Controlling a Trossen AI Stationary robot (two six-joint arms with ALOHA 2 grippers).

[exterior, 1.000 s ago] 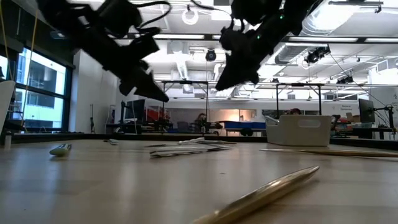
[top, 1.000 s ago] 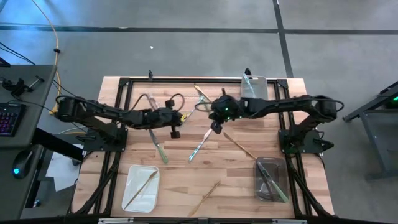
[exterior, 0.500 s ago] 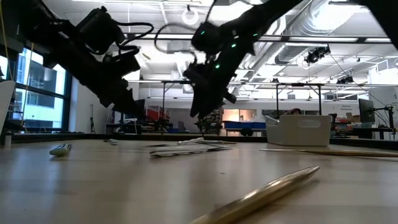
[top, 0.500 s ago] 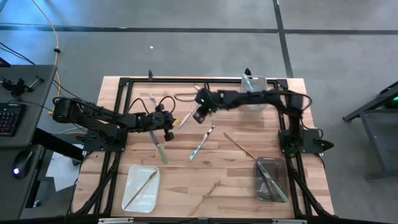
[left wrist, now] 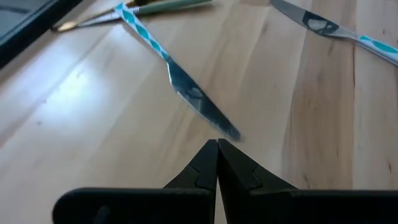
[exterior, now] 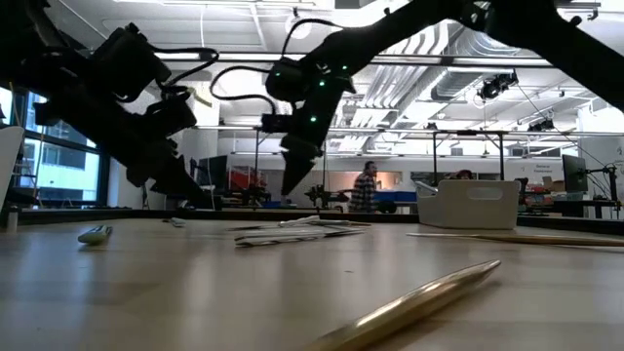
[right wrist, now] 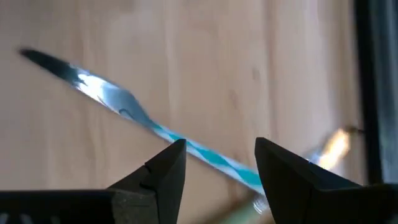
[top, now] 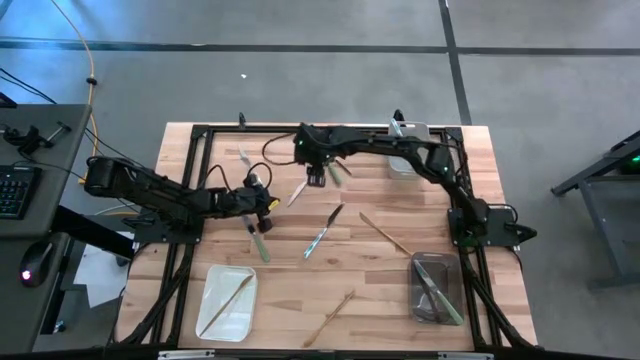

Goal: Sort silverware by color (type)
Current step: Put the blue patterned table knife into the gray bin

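Observation:
Silverware lies scattered on the wooden table. A blue-striped-handled knife (top: 297, 192) lies between my two grippers. My left gripper (top: 268, 207) is shut just left of it, its tip (left wrist: 217, 144) short of the blade (left wrist: 199, 106). My right gripper (top: 318, 180) hovers open above the knife's far end, its fingers (right wrist: 168, 165) standing on either side of the blue handle (right wrist: 205, 152) without touching. A second blue knife (top: 323, 230), a green-handled knife (top: 258, 240) and gold pieces (top: 385, 232) (top: 330, 318) lie nearer the front.
A white tray (top: 212, 312) at the near left holds a gold piece. A dark tray (top: 418, 300) at the near right holds green-handled pieces. A clear tray (top: 412, 150) stands at the far right. A black frame (top: 200, 130) borders the table. A person (exterior: 366, 187) stands far back in the room.
My right gripper has swung from the table's middle toward the far and left edges, ending over the blue-striped knife. My left gripper has drawn back toward the left edge and sunk lower. The silverware has stayed where it lay.

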